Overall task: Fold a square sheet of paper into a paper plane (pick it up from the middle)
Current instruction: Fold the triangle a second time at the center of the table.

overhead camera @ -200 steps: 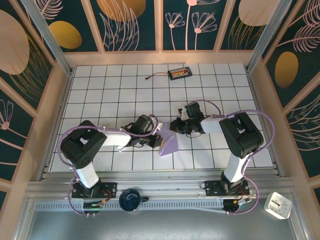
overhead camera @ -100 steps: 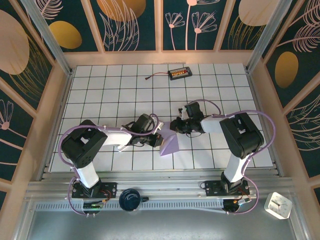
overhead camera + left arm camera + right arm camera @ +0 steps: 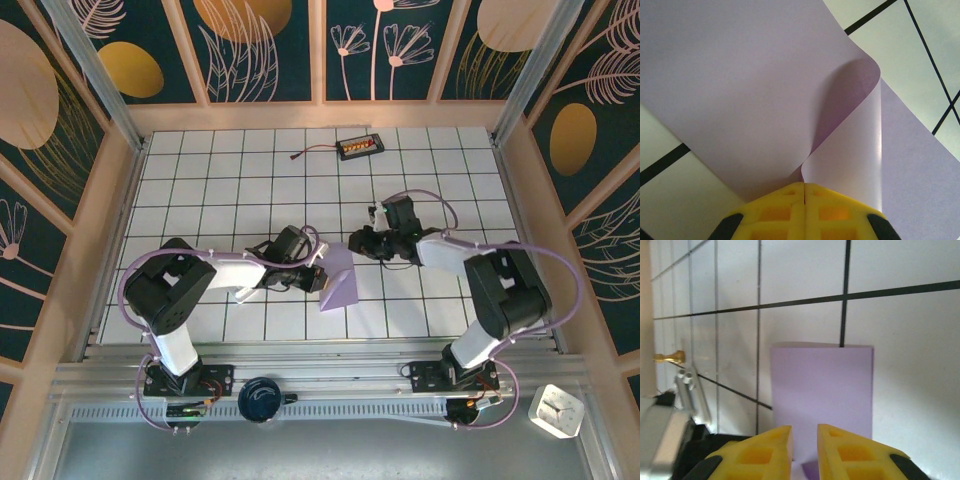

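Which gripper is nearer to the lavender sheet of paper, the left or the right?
Left. The left gripper has its jaws shut on the sheet of paper, at a curled fold. The right gripper points at the sheet from its far right side, jaws slightly apart.

One paper sheet (image 3: 340, 280), two grippers (image 3: 318, 281) (image 3: 357, 243) (one box (image 3: 358, 148))

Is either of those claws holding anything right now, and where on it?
The left gripper pinches the square sheet of paper by a curled-up edge.
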{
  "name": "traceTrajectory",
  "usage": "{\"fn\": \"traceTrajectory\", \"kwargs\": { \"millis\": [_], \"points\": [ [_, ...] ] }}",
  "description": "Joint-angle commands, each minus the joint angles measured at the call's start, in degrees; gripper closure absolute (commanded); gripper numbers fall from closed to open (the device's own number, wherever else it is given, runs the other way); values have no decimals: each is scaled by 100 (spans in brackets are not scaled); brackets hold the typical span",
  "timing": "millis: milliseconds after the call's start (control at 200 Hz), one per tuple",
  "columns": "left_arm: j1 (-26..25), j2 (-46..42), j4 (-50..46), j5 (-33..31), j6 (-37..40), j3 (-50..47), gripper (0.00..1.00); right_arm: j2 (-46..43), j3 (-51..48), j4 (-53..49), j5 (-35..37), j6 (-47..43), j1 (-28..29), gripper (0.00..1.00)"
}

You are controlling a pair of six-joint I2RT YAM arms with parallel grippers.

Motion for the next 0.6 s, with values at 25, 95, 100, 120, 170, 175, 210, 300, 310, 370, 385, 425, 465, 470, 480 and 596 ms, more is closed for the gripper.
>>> {"fn": "traceTrajectory", "kwargs": {
  "millis": [25,95,100,120,170,175,210,300,310,370,385,425,465,470,480,596],
  "points": [
    [39,387,-729,-615,96,-102,100,-632,-436,-24,11,430,166,84],
    [41,412,-738,-615,90,-89,100,-874,-694,90,29,710,377,87],
    [38,413,-742,-615,88,-87,100,-886,-714,104,29,734,392,87],
    [36,422,-747,-619,90,-82,100,-945,-785,147,23,813,474,88],
    [40,436,-746,-615,89,-71,100,-1047,-928,290,18,998,657,90],
    [38,434,-747,-615,92,-74,100,-1056,-945,306,20,1014,695,90],
    [36,448,-747,-614,91,-67,100,-1097,-1051,431,29,1144,868,91],
    [42,476,-750,-624,96,-54,100,-1114,-1304,869,-2,1527,1261,95],
    [40,473,-754,-631,98,-53,100,-1106,-1327,926,-5,1566,1291,95],
    [40,491,-756,-633,89,-57,100,-1048,-1413,1176,-6,1725,1506,97],
    [36,491,-768,-633,92,-48,100,-1021,-1423,1227,-1,1753,1534,97],
    [38,501,-773,-632,92,-41,100,-951,-1437,1357,3,1824,1673,98],
    [39,500,-773,-626,85,-39,100,-876,-1444,1456,32,1867,1794,98],
    [38,501,-773,-625,82,-40,100,-870,-1441,1464,35,1871,1809,98],
    [41,506,-773,-620,81,-40,100,-847,-1438,1479,48,1876,1837,98],
    [39,518,-799,-640,93,-32,100,-602,-1462,1724,100,2002,2062,99]
  ]
}}
